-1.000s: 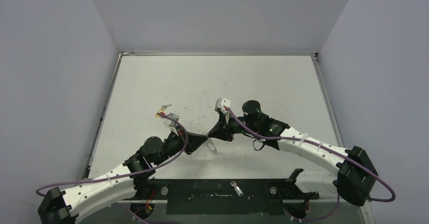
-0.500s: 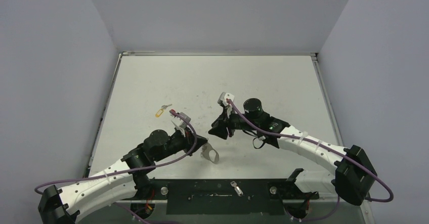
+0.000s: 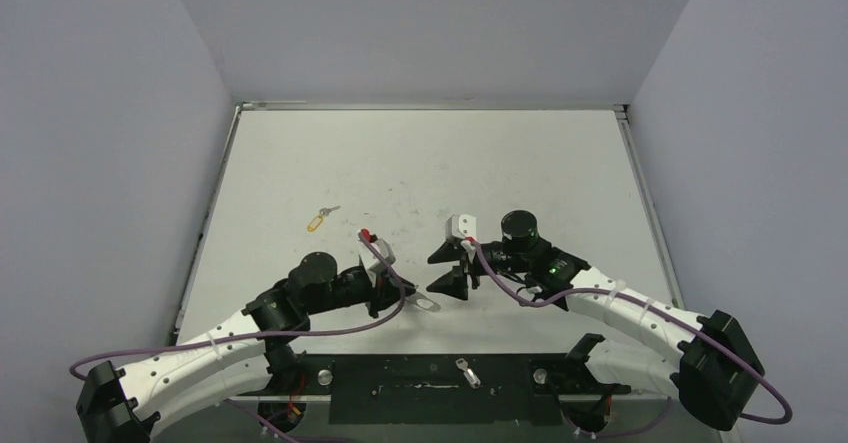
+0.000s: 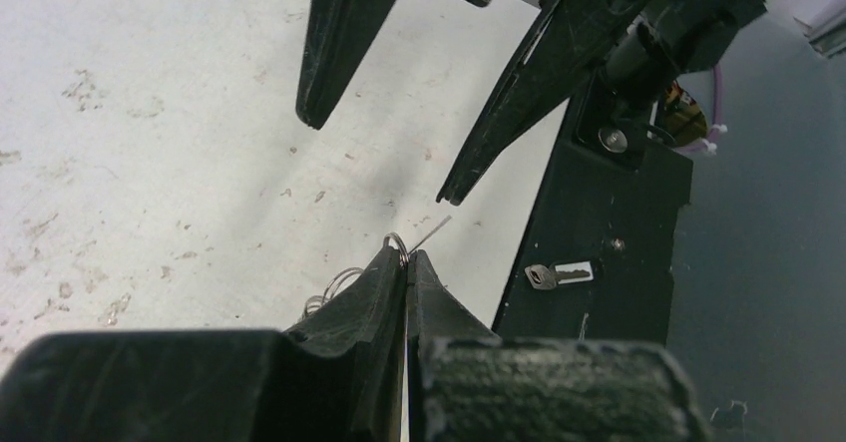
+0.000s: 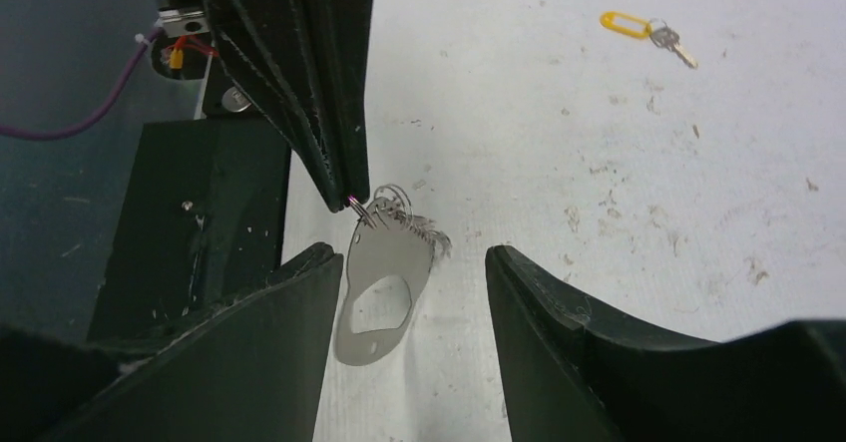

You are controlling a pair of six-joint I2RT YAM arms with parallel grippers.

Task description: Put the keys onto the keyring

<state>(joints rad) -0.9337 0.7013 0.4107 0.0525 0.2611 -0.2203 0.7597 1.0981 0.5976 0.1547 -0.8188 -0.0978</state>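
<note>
Left gripper (image 4: 407,262) is pressed together, pinching a small ring on the chain of the keyring (image 5: 365,262). The flat oval trails below its tip, near the front edge of the table (image 3: 420,163); we cannot tell whether it rests there. Facing it, the right gripper (image 5: 411,252) has its jaws spread and holds nothing. Only the keyring lies between the two.

Well apart, out left, lies the key with the yellow tag (image 3: 318,219). A silver key (image 3: 466,371) sits on the black base plate (image 3: 400,388) between the arm mounts.

The left wrist view gives us the pinch and that plate key, but little of the oval. The right wrist view gives us the whole oval and the yellow tag, but not the plate key.
</note>
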